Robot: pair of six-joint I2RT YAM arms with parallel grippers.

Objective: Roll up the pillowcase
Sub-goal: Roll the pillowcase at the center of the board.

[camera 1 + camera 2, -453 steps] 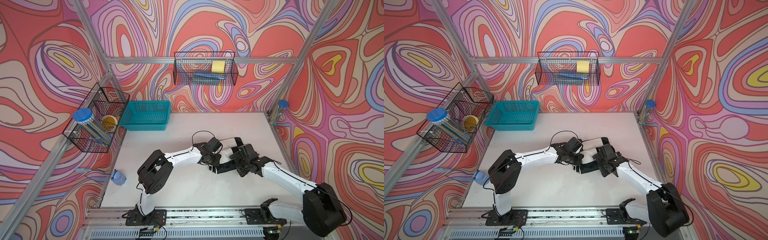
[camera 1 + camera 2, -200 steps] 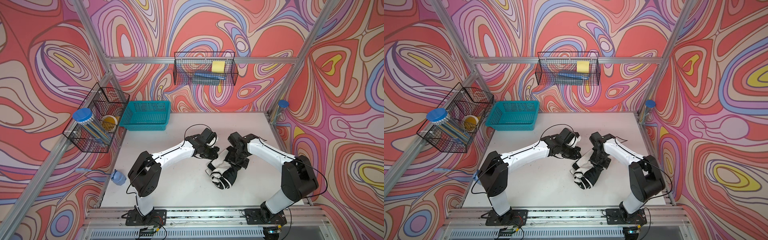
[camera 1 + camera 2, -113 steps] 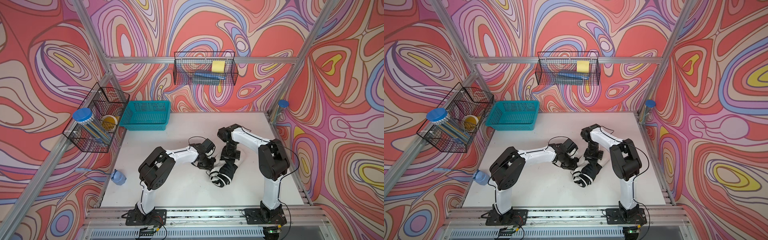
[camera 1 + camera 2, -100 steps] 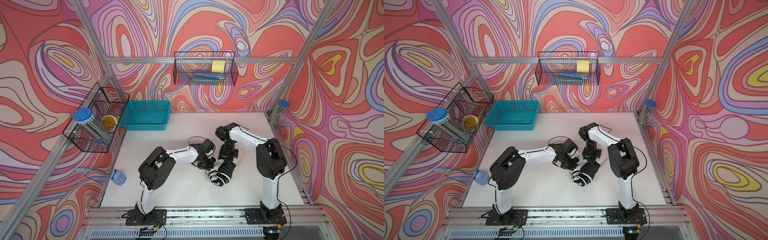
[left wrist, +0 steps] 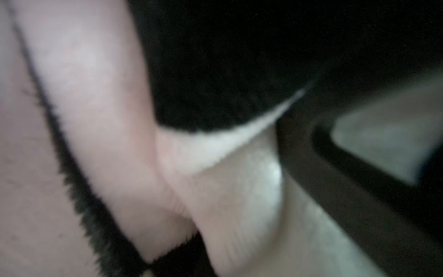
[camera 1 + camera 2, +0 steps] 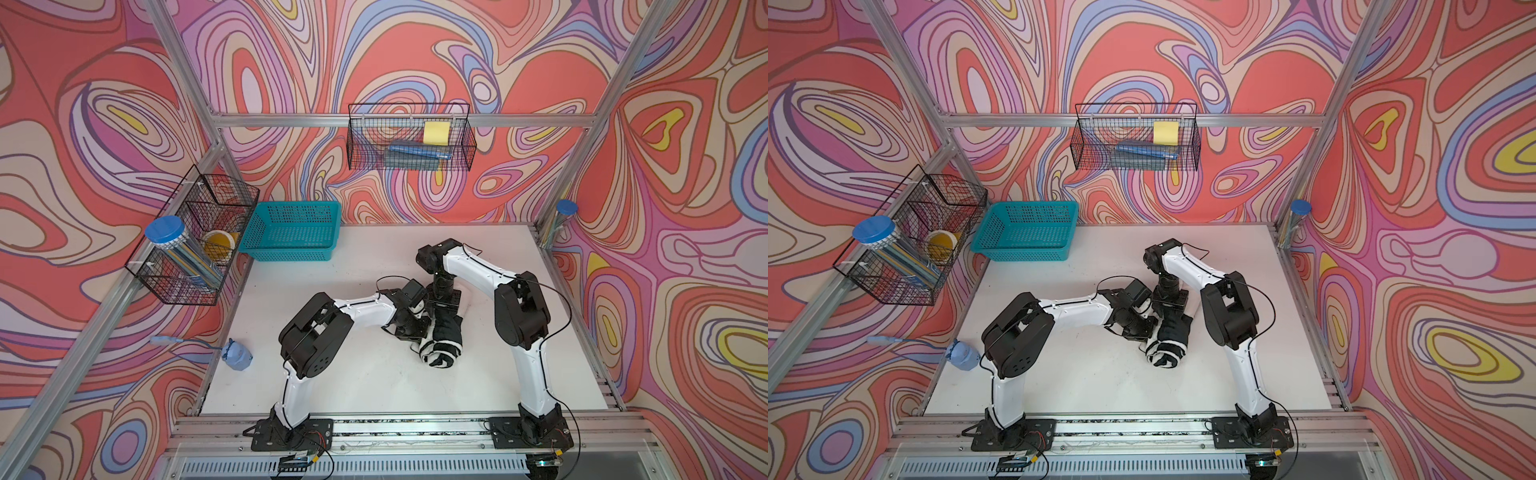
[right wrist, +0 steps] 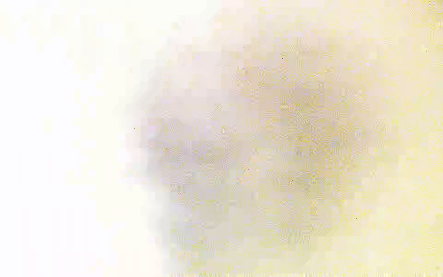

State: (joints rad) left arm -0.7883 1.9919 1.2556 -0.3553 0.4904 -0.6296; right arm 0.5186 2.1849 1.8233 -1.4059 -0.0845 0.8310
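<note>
Pillowcase (image 6: pixel 441 345) lies rolled into a bundle near the middle of the surface (image 6: pixel 374 390).
My left jaws are closed, just beside its left side; the right jaws sit over its far end, and I cannot tell their state.

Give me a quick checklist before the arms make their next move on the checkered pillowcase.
1. Pillowcase rolled: ok, a compact bundle on the table in both top views.
2. Left end effector shut: ok; whether it pinches cloth, cannot tell.
3. Right end effector open or shut: cannot tell; its jaws are hidden at the roll's far end.
4. Right wrist view usable: not ok, washed out.
5. Basket clear of the roll: ok, apart in the far left corner.
</note>
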